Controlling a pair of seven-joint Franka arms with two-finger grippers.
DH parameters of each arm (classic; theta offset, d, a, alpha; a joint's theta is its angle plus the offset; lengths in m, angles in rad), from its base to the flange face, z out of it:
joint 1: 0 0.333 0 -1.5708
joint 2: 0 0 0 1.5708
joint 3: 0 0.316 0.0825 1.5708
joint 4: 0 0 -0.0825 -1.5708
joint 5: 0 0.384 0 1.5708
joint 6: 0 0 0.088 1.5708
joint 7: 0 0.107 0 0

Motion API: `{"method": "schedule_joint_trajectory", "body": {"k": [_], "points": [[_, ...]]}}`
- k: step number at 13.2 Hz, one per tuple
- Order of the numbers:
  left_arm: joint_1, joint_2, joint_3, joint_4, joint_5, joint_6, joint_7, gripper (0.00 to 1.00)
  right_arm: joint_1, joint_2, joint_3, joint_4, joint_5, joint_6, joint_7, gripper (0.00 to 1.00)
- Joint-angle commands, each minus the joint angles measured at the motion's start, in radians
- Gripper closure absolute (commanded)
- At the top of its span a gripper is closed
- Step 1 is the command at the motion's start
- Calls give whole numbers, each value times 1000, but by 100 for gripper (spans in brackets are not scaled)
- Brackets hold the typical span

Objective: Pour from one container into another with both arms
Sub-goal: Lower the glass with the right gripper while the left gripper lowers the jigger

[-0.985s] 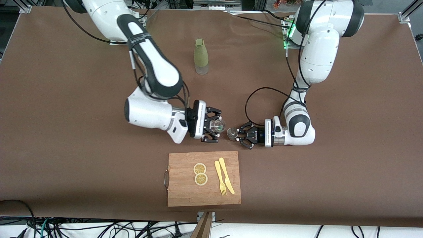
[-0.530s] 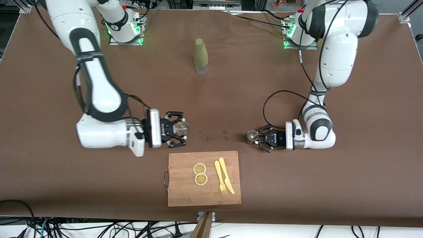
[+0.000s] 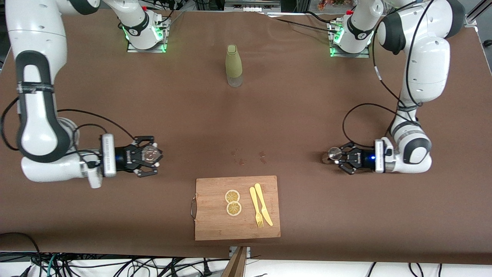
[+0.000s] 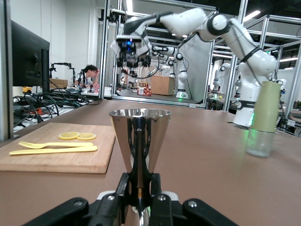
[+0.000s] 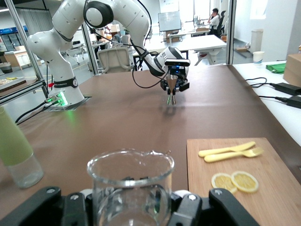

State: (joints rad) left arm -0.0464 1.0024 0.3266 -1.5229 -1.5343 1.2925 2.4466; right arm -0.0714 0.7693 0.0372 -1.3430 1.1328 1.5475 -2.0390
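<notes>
The clear glass cup [image 3: 149,154] stands upright in my right gripper [image 3: 150,154], which is shut on it over the table toward the right arm's end. In the right wrist view the cup [image 5: 130,186] fills the space between the jaws of the right gripper [image 5: 130,200]. The silvery jigger [image 3: 333,153] is upright in my left gripper [image 3: 336,155], shut on its narrow waist, toward the left arm's end. In the left wrist view the jigger [image 4: 139,136] rises from the left gripper [image 4: 139,190].
A wooden cutting board [image 3: 215,225] with lemon slices [image 3: 233,202] and a yellow fork and knife [image 3: 260,209] lies near the front camera. A few wet spots [image 3: 241,161] mark the cloth midway between the grippers. The olive-green bottle [image 3: 234,65] stands near the bases.
Both arms have drawn apart from the table's middle toward their own ends, carrying the cup and the jigger. Wet spots now show where they met.
</notes>
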Motion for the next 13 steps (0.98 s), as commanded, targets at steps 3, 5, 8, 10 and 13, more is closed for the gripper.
{"method": "schedule_joint_trajectory", "body": {"k": [3,5,8,10,13], "points": [[88,-25,63,-16,100,-99,81,100,-140,48,15,-88,-25,-64,-189,100],[115,-24,72,-13,135,-125,130,100,-178,85,15,-113,-41,-63,-257,100],[154,-8,75,-14,178,-147,213,100,-214,169,12,-116,-44,-60,-377,100],[178,1,75,-19,206,-150,265,100,-232,221,10,-114,-44,-53,-432,100],[217,8,75,-19,246,-151,289,100,-235,271,10,-114,-41,-21,-501,100]]}}
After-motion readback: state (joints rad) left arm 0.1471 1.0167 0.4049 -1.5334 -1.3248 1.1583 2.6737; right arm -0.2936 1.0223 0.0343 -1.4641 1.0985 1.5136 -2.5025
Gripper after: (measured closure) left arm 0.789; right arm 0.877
